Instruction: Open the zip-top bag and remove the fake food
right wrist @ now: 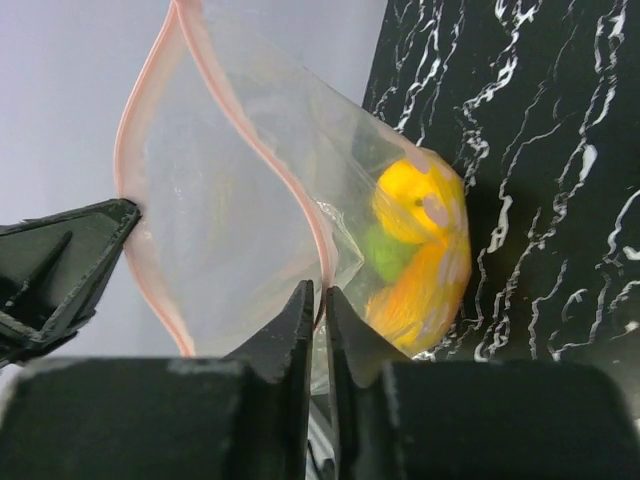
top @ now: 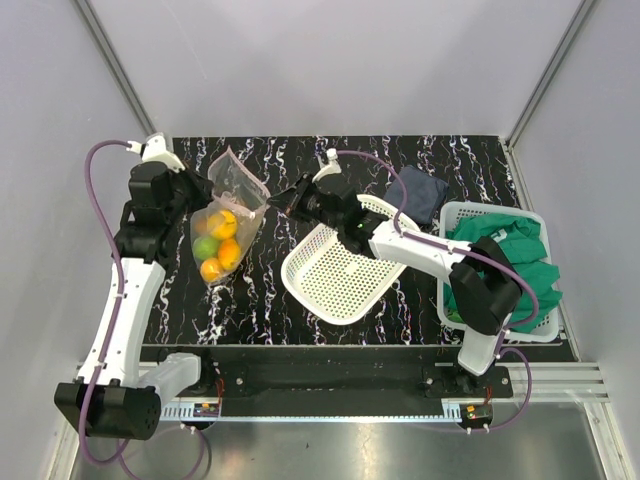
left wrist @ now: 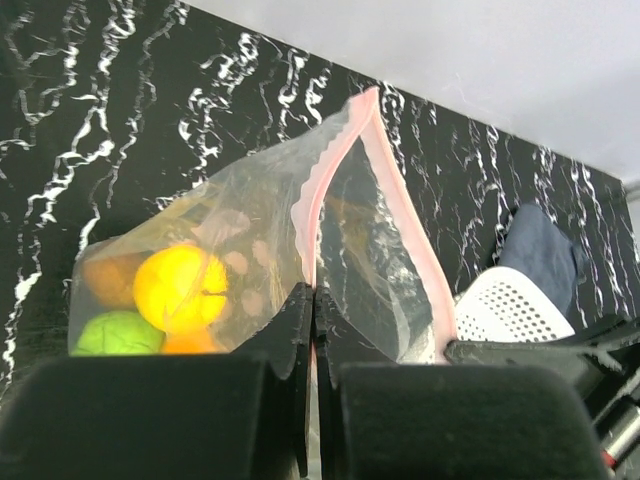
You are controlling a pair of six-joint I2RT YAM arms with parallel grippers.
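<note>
The fake food (top: 220, 250) sits in the zip-top bag (top: 232, 195) on the left of the table (top: 400, 160), with the basket (top: 335, 275) in the middle, a folded cloth (top: 422, 192) behind it, and the clothes basket (top: 455, 215) far right.

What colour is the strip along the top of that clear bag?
Pale pink. The zip strip shows best in the left wrist view.
</note>
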